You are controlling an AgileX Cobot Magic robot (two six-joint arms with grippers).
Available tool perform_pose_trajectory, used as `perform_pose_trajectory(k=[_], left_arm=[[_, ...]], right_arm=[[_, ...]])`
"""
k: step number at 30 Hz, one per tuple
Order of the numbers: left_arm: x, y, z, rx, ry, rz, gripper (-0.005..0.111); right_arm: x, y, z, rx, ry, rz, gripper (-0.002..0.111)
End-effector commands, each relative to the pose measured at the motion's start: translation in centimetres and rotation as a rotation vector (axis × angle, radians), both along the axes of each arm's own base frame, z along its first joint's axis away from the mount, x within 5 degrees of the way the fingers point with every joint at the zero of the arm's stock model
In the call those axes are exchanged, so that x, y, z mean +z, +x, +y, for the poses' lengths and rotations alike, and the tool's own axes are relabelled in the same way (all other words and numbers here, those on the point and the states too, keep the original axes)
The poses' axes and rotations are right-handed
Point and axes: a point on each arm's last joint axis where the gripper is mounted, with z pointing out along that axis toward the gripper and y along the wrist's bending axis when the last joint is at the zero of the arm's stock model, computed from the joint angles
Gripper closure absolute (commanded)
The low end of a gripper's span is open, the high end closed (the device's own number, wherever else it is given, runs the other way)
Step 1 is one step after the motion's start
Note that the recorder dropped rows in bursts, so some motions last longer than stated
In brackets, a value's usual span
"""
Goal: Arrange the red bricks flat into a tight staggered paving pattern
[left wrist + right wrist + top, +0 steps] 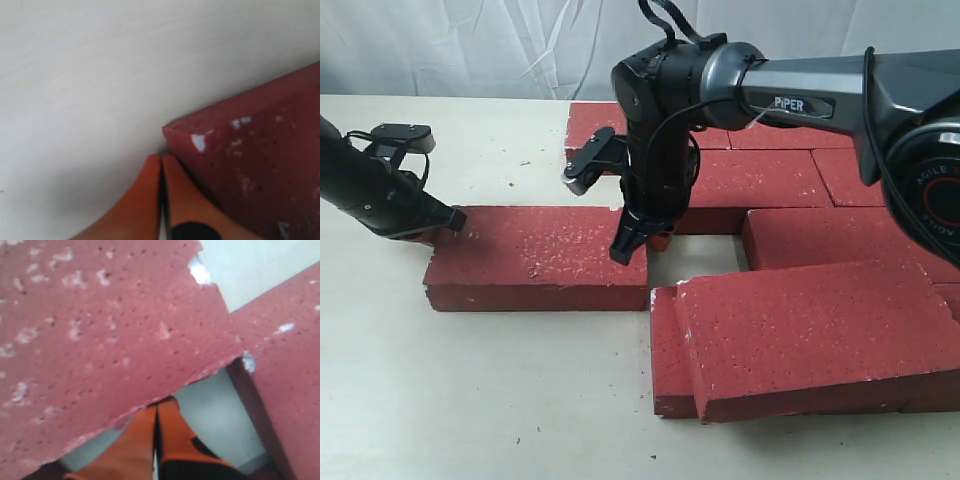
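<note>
Several dark red bricks lie on the pale table. One loose red brick lies flat at centre left, apart from the laid group at the back right. My left gripper is shut, its orange fingertips pressed against that brick's left corner. My right gripper is shut too, with its tips against the same brick's right end edge. Another brick rests tilted on top of a lower one at the front right.
A bare gap of table lies between the loose brick and the group. A white curtain hangs behind the table. Open table surface stretches across the front left.
</note>
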Motion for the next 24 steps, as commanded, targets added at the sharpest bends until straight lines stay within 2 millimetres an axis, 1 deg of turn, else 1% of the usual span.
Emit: perform_pose_trajectory(k=[1,5,8,11,15,17,19,24], left_arm=[[0.2,-0.2,-1.7,-0.037,-0.05,-0.001,0.107],[0.2,-0.2,-1.8,-0.039,-0.049,-0.002,0.107],[0.1,-0.3,-1.6,-0.057,-0.031,0.001,0.107],[0.1,-0.4,-1.4,-0.072,-0.022,0.011,0.107],[0.5,-0.6,-0.8,-0.085,-0.013,0.019,0.107],[1.1,-0.8,-0.5,-0.088,-0.026,0.025,0.107],[1.4,-0.9,0.0,-0.077,-0.035,0.026,0.107],[1.4,-0.7,0.1,-0.066,-0.025,0.009,0.107]], right_arm=[[0.5,0.7,-0.4,-0.022,-0.029,-0.076,0.109],[0.5,1.0,-0.5,-0.045,-0.028,-0.103,0.109],[0.6,0.7,-0.2,-0.065,0.0,-0.078,0.109],[1.2,0.1,0.1,-0.061,0.021,-0.051,0.109],[2.6,0.5,0.3,-0.033,0.063,-0.129,0.109],[2.7,1.2,-0.3,-0.014,0.027,-0.183,0.109],[2.8,1.6,-1.1,-0.015,-0.02,-0.201,0.109],[2.5,0.7,-1.4,-0.037,-0.044,-0.083,0.109]])
